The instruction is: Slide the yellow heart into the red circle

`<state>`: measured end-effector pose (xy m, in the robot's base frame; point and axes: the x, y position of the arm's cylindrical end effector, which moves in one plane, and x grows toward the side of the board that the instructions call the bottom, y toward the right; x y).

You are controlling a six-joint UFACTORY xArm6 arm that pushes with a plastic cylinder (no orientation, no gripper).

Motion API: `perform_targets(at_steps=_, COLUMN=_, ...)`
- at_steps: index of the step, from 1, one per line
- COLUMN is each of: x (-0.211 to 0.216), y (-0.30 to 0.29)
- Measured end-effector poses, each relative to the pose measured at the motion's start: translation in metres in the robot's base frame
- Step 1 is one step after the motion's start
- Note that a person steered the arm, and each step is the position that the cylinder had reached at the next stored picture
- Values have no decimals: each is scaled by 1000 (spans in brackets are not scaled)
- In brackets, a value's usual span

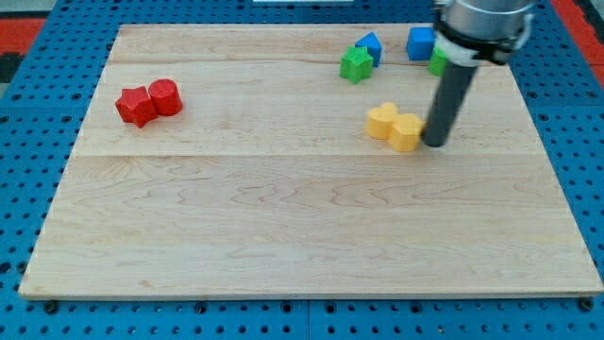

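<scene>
Two yellow blocks touch at the view's right of centre: the left one (pixel 382 120) looks heart-shaped, the right one (pixel 407 132) looks like a pentagon or hexagon. The red circle (pixel 165 97) stands at the view's left, touching a red star (pixel 136 106) on its left. My tip (pixel 436 143) is on the board just right of the right yellow block, touching it or nearly so. The rod rises toward the view's top right.
A green star (pixel 356 64), a blue block (pixel 370 46), a blue cube (pixel 421 42) and a green block (pixel 438 62) partly hidden by the rod sit near the view's top right. The wooden board (pixel 283 217) lies on a blue pegboard.
</scene>
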<state>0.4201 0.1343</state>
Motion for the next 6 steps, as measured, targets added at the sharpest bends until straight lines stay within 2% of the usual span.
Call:
perform_targets(at_steps=1, x=-28, y=-67)
perform_targets(at_steps=3, x=-69, y=-148)
perform_targets(at_steps=4, x=-59, y=-78)
perform_targets(at_steps=5, x=-97, y=-85)
perform_targets(at_steps=6, x=-99, y=-174)
